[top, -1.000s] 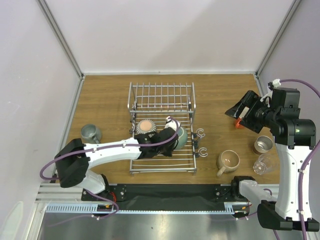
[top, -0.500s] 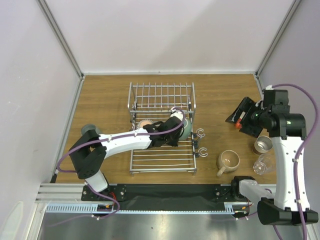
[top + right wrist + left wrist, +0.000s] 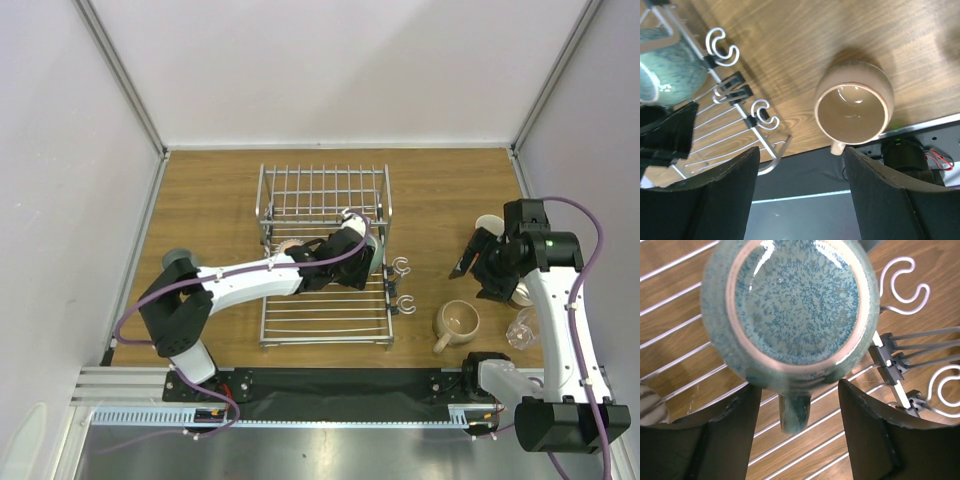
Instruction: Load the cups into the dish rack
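Observation:
The dish rack (image 3: 325, 190) stands mid-table. A teal-green mug (image 3: 795, 310) sits upside down on its slatted base at the right side, also seen in the top view (image 3: 374, 262). My left gripper (image 3: 800, 432) is open over it, jaws on either side of the mug's handle (image 3: 795, 412) without touching. A ribbed cup (image 3: 284, 247) lies in the rack, mostly hidden under my left arm. A beige mug (image 3: 852, 107) stands upright on the table right of the rack (image 3: 455, 322). My right gripper (image 3: 800, 195) is open and empty above it.
A clear glass (image 3: 524, 328) stands near the right front edge. A grey-green cup (image 3: 176, 260) peeks out behind my left arm at the left. Wire hooks (image 3: 722, 45) stick out from the rack's right side, close to the beige mug.
My left arm reached further to the back right of the rack with the teal mug. My right arm swung down and toward the front, to above the beige mug.

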Controlling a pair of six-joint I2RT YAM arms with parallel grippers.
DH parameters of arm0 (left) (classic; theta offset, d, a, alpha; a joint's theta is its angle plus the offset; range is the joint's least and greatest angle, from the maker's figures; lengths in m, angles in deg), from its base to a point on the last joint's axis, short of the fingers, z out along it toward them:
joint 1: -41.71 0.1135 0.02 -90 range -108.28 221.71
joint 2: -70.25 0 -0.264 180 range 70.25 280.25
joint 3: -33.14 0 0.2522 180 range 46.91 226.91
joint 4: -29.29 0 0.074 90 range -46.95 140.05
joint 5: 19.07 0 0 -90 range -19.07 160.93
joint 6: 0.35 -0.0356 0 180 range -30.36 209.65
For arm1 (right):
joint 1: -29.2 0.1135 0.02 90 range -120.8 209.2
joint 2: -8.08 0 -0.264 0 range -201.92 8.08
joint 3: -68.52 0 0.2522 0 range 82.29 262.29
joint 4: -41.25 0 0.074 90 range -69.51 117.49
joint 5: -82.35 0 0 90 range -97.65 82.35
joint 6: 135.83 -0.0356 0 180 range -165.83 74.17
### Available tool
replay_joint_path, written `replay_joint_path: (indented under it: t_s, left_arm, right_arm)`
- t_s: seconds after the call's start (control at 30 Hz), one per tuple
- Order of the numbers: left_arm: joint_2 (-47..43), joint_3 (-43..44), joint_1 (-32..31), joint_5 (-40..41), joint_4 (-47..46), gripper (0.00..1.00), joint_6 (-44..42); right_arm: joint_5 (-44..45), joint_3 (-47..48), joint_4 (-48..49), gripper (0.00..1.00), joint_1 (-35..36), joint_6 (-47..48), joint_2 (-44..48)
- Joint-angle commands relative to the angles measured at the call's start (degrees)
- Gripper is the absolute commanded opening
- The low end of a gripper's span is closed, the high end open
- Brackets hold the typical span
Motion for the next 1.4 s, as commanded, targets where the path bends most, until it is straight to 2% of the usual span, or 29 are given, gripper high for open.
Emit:
replay_joint_path:
  t_s: [0.0,0.2,0.27,0.43,0.57,0.63,0.77,0.83,0.9,0.93,0.97,1.03,1.07,1.13,1.2,1.3,1.37]
  left_arm:
    - [-5.21,-0.94,0.61,0.15,-3.0,0.69,-1.12]
    - [-15.03,-4.45,0.35,-5.02,-1.78,0.73,-0.23]
    - [-18.21,-6.12,0.26,-7.66,-0.99,0.75,-0.67]
    - [-31.56,-10.43,0.08,-15.21,2.52,0.75,-0.16]
    - [-43.08,-13.86,0.17,-17.87,5.42,0.77,2.48]
    - [-47.73,-13.87,0.43,-18.05,8.14,0.8,4.76]
    - [-51.52,-9.05,0.7,-16.65,14.74,0.81,8.28]
    - [-52.23,-6.58,0.7,-14.89,19.29,0.82,10.12]
    - [-52.5,-2.28,0.79,-13.48,22.38,0.84,11.18]
    - [-52.33,-0.78,0.79,-11.65,24.66,0.85,11.89]
    - [-51.8,2.36,0.79,-10.76,25.64,0.85,12.24]
    - [-50.66,5.46,0.88,-10.66,27.92,0.87,13.38]
    - [-50.22,8.34,0.96,-10.84,28.28,0.87,13.73]
    - [-48.2,11.08,1.05,-12.15,28.37,0.88,14.44]
    - [-45.92,15.21,1.23,-14.42,28.11,0.88,14.62]
    - [-43.46,20.05,2.45,-16.72,26.54,0.9,14.62]
    - [-41.43,21.46,4.03,-21.02,24.34,0.9,14.62]
  right_arm:
    - [3.0,-1.22,0.3,0.74,0.05,-0.47,0.12]
    - [4.14,-5.53,2.85,0.72,1.45,-3.63,-1.2]
    - [6.07,-7.2,4.52,0.71,4.77,-5.03,-2.16]
    - [8.1,-11.76,9.87,0.7,7.52,-8.02,-5.33]
    - [8.01,-15.46,14.01,0.66,7.34,-9.87,-7.44]
    - [8.01,-16.52,16.29,0.64,7.52,-10.49,-8.93]
    - [8.01,-18.37,19.11,0.62,7.78,-11.72,-12.53]
    - [9.85,-19.07,20.25,0.58,7.78,-12.07,-13.59]
    - [10.47,-19.6,20.7,0.47,7.87,-13.13,-13.59]
    - [10.65,-19.69,20.78,0.45,7.87,-13.47,-13.42]
    - [10.73,-19.86,20.96,0.35,7.87,-13.91,-13.24]
    - [10.65,-20.13,20.44,0.23,7.87,-14.53,-12.8]
    - [10.56,-20.22,20.26,0.09,7.78,-15.06,-11.76]
    - [11.0,-18.73,18.43,0.0,7.78,-15.59,-10.43]
    - [10.48,-16.36,15.88,0.0,7.87,-16.03,-8.06]
    - [9.95,-8.29,12.19,0.0,7.78,-16.2,-5.95]
    - [7.15,-1.28,12.0,0.0,7.78,-15.94,-5.25]
